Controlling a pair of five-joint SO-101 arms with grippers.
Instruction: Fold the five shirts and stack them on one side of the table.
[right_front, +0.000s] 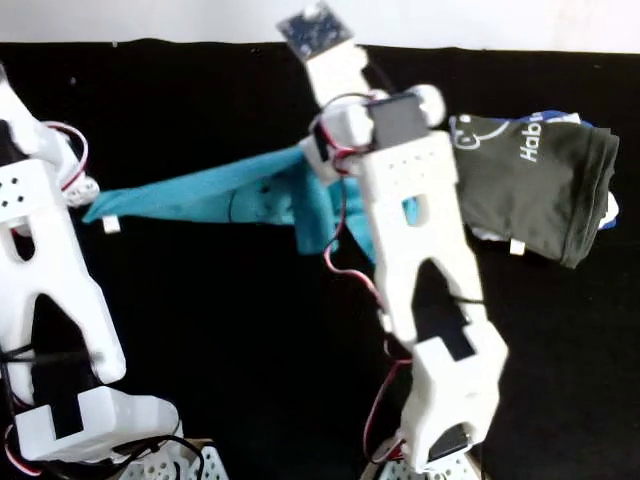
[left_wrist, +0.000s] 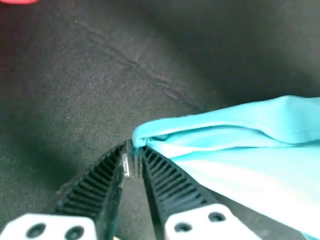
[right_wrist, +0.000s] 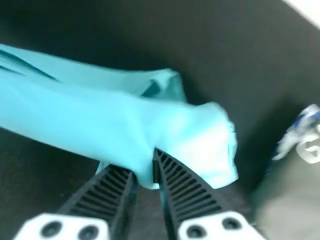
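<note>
black table: left hand, right hand pinch teal shirt near white-lettered dark shirt.

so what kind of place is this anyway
Probably a robot test bench, not a home: a black-covered table, two white arms at one edge, and a teal shirt stretched between them beside a folded dark shirt.

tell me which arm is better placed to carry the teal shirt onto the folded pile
Right, probably. The right gripper is shut on the bunched end of the teal shirt, just beside the folded pile. The left gripper pinches the shirt's other corner, far from that pile.
</note>
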